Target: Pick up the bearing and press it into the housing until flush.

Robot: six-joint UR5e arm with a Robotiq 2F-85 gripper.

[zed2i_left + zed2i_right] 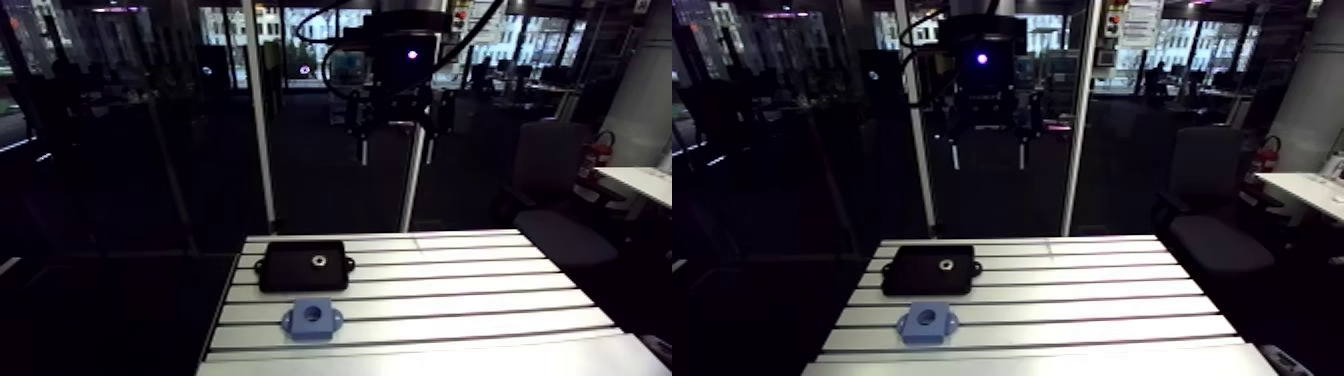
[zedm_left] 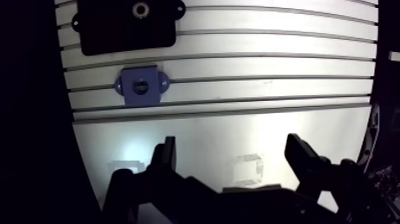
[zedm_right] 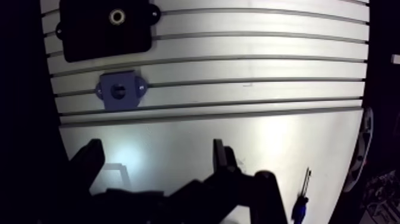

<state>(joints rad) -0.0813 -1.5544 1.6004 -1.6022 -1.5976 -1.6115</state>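
My fingers (image 2: 168, 156) are wide open and hold nothing. They hang high over a bare part of the worktop (image 2: 268, 89). Near them lies a small tool with a blue handle (image 3: 301, 205). I think it is out of my way. Further on sits the blue housing (image 2: 141, 87), flat, with its hole facing up. Beyond it, close but not touching, is a black tray (image 2: 107, 33), and the bearing (image 2: 141, 9) lies in it. The bearing is a small ring. I think it is hard metal, heavy for its size, smooth and slippy. I would pinch it by its outer edge, on two sides, and keep it level. Nothing stands between me and it.
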